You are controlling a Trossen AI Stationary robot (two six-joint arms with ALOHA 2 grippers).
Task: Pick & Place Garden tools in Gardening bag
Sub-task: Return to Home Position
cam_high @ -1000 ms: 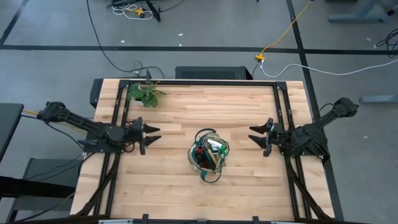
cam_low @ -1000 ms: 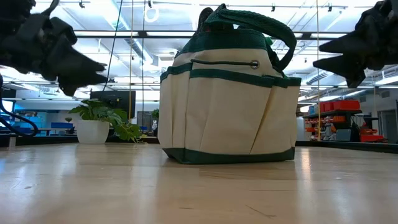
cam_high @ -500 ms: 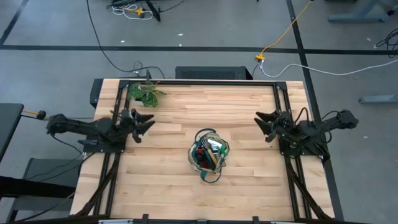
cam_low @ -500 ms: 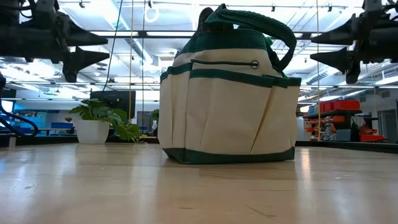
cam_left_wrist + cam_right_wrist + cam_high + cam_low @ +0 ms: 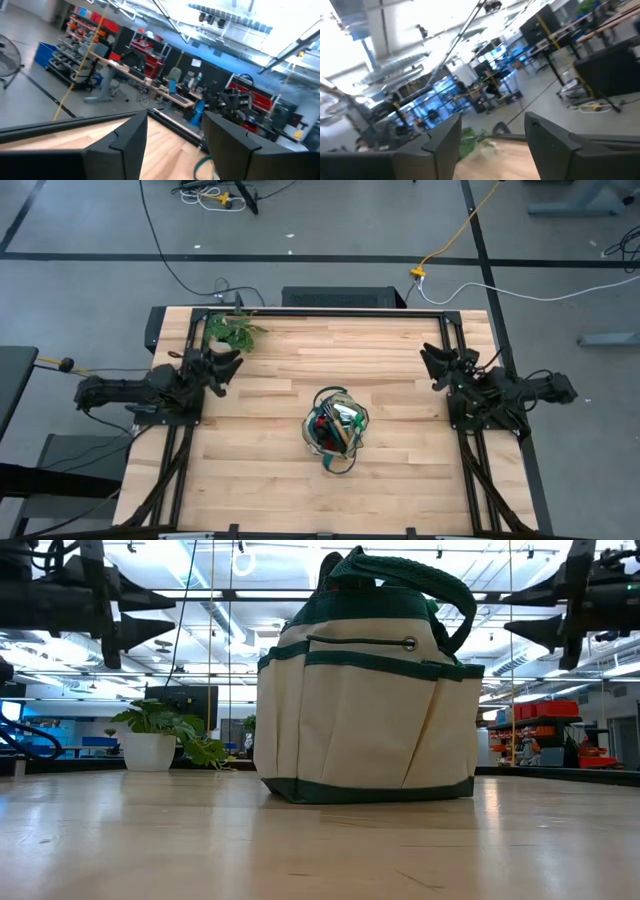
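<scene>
The cream-white gardening bag (image 5: 336, 430) with dark green trim stands upright on its base at the table's middle; it also shows in the low view (image 5: 365, 700). Garden tools (image 5: 333, 425) stick up inside its mouth. My left gripper (image 5: 228, 366) is open and empty at the table's left side, above the table. My right gripper (image 5: 432, 366) is open and empty at the right side. Both are well away from the bag.
A leafy green plant (image 5: 233, 330) in a white pot (image 5: 148, 750) stands at the far left of the table, close to my left gripper. Black frame rails (image 5: 330, 312) run along the table's far, left and right sides.
Both grippers have drawn back from the bag, my left toward the table's left and far edges, my right toward the right and far edges, and both have risen and levelled out. The bag has stayed where it was.
</scene>
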